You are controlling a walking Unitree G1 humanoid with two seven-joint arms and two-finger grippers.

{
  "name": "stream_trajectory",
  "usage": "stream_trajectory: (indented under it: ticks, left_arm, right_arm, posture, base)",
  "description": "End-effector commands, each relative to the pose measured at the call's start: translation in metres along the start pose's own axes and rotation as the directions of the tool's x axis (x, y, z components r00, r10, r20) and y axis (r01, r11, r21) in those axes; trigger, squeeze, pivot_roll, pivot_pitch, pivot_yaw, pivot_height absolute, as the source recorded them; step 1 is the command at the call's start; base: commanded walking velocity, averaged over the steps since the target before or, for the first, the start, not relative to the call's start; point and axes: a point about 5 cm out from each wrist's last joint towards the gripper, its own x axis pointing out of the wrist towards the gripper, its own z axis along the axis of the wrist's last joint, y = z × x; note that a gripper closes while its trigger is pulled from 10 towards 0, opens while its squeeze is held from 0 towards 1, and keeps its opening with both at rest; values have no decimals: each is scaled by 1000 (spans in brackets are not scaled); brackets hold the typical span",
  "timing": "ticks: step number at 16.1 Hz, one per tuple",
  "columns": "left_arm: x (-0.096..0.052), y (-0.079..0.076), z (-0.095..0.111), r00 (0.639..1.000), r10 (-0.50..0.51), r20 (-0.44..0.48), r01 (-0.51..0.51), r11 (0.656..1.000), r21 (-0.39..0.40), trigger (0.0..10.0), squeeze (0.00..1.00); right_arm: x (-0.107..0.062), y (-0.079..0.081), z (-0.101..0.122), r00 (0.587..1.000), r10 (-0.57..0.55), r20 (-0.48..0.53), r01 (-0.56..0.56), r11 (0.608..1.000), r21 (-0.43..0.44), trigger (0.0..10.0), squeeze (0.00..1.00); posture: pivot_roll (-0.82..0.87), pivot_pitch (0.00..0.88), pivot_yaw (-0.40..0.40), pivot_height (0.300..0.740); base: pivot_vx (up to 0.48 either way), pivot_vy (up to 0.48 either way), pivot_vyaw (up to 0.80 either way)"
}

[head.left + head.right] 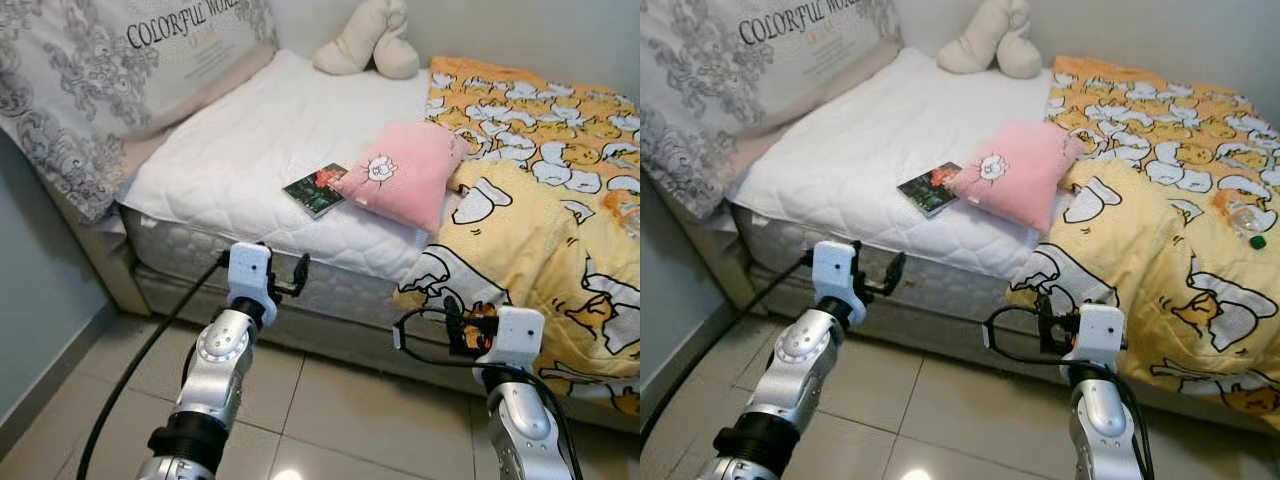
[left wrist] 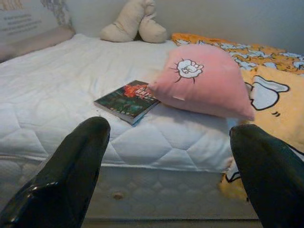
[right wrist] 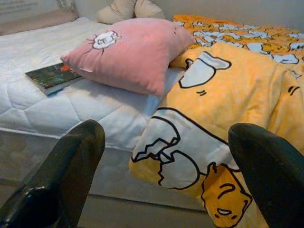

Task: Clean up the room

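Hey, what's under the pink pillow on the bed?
The pink pillow lies on one corner of a book on the white mattress, and on the yellow blanket's edge. Anything else underneath is hidden.

A white quilted mattress (image 1: 240, 150) carries a pink cushion (image 1: 405, 172) with a small white cartoon print. Beside it lies a book (image 1: 315, 189) with a dark green and red cover. On the right spreads a yellow-orange blanket (image 1: 545, 250) patterned with white cartoon eggs. At the far edge sits a cream plush toy (image 1: 368, 40); far left, a grey-and-white ornamented pillow (image 1: 90, 70).
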Motion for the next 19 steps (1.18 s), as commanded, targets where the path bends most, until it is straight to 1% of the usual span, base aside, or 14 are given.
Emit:
stream_trajectory:
  ticks: [1, 8, 13, 15, 18, 19]
  left_arm:
    - [3, -4, 3, 1000, -21, 9, 21, 1000, 9, 10000, 0]
    - [7, -8, 5, 999, -49, 13, 49, 999, 21, 10000, 0]
    - [10, -9, 7, 999, -43, 24, 42, 999, 20, 10000, 0]
    - [11, -10, 9, 999, -43, 29, 43, 999, 21, 10000, 0]
    - [12, -5, 7, 1000, 6, 16, -5, 1000, -28, 10000, 0]
    - [12, 0, 4, 998, 56, -4, -56, 996, -66, 10000, 0]
  right_arm:
    - [3, -1, 2, 1000, -10, 11, 10, 1000, 2, 10000, 0]
    - [6, -1, 3, 1000, -16, 12, 16, 1000, -4, 10000, 0]
    - [9, -1, 5, 1000, -22, 17, 22, 1000, -14, 10000, 0]
    - [11, -3, 6, 999, -31, 22, 31, 999, -22, 10000, 0]
    - [9, -4, 6, 999, -30, 23, 31, 999, -30, 10000, 0]
    - [10, -3, 5, 1000, -13, 13, 13, 999, -33, 10000, 0]
  posture:
    - [148, 0, 9, 740]
    - [147, 0, 13, 740]
    - [145, 0, 15, 740]
    - [143, 0, 14, 740]
    - [139, 0, 13, 740]
    - [138, 0, 14, 740]
  base:
    - [480, 0, 0]
    - [480, 0, 0]
    - [480, 0, -745]
    - [480, 0, 0]
    - [480, 0, 0]
    - [472, 0, 0]
